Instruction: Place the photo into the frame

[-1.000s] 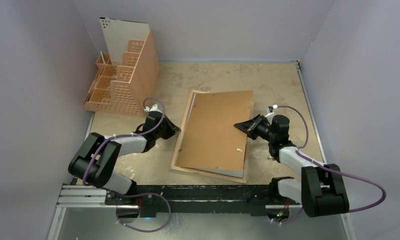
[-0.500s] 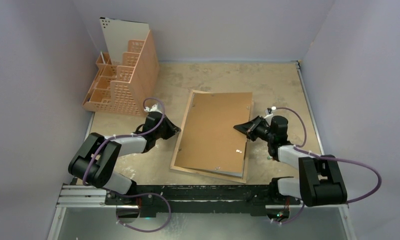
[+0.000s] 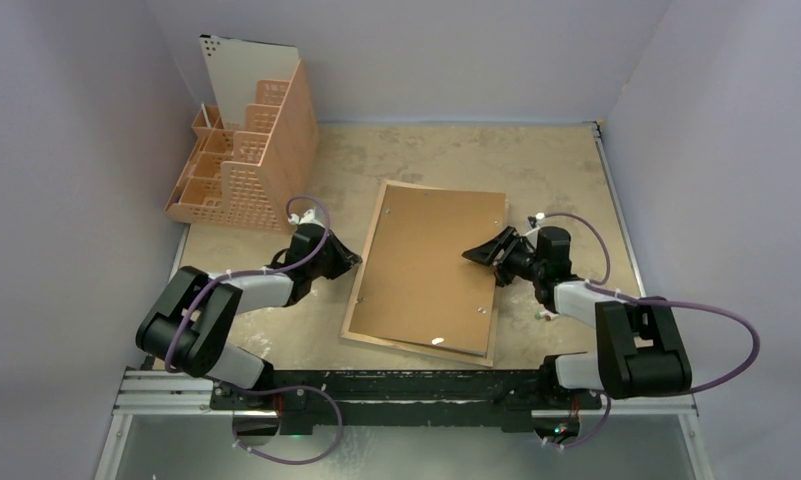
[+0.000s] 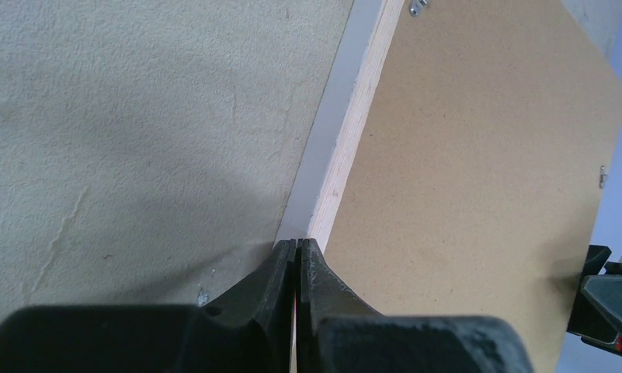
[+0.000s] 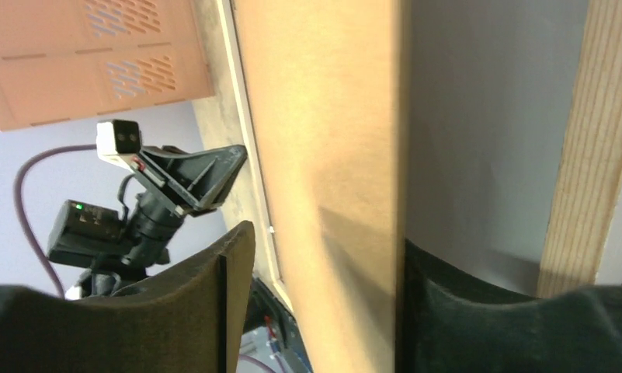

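We see the large thin rectangular picture frame [image 4: 348,148], light wood rim up, lying face down mid-table on the beige tabletop [image 3: 536,160], with a brown hardboard backing sheet [image 3: 431,265] on top. The left gripper [image 4: 296,252], fingers pressed together, touches the frame's left rim. The right gripper [image 5: 323,249], jaws wide, straddles the sheet's right edge.

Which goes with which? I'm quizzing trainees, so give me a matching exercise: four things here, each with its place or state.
1 brown board
2 basket
3 left gripper
4 right gripper

A open, astride the board's edge
B lying on the frame
C far left of the table
D shut, at the frame's left rim

Pairs: 1-B, 2-C, 3-D, 4-A
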Available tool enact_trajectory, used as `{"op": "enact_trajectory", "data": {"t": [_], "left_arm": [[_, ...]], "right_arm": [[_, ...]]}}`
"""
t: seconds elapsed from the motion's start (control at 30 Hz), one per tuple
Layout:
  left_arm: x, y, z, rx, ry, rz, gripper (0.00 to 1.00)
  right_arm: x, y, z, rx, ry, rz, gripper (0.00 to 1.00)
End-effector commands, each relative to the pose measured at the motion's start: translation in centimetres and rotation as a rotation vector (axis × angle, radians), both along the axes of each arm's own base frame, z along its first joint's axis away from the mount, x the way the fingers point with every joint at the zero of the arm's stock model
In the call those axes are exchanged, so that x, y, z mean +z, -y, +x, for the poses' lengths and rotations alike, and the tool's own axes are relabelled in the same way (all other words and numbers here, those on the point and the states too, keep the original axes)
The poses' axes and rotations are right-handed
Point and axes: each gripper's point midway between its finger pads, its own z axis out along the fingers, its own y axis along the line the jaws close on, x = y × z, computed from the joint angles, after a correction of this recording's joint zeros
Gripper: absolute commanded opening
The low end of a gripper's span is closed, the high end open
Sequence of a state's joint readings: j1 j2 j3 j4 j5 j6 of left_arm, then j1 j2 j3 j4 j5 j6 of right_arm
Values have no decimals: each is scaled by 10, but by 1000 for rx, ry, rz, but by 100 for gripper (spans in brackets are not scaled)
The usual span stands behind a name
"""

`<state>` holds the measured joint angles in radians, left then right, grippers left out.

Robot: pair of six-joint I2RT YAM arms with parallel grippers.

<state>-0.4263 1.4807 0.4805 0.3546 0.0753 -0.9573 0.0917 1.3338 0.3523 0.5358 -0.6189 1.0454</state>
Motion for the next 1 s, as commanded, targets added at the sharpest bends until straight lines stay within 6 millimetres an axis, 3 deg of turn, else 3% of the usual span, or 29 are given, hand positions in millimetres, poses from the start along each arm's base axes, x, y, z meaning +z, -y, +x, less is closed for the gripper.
{"op": "enact_trajectory", "data": {"t": [0.0, 0.1, 0.33, 0.53, 0.8, 0.97], "left_arm": [[-16, -8, -18, -32, -55, 62, 5], [-12, -9, -16, -35, -46, 71, 6], [-11, -11, -14, -35, -44, 77, 8], [-7, -12, -9, -42, -28, 65, 13], [-2, 7, -11, -130, 5, -21, 20], [-7, 11, -13, -151, -6, -28, 21]], "right_arm": [[16, 2, 9, 8, 28, -56, 69], [16, 8, 14, 5, 14, -127, 82], [8, 21, 15, 26, -21, -263, 90], [3, 19, 7, 47, -32, -266, 89], [0, -3, 4, 79, -46, -187, 88], [-5, -3, 4, 82, -66, -206, 89]]}}
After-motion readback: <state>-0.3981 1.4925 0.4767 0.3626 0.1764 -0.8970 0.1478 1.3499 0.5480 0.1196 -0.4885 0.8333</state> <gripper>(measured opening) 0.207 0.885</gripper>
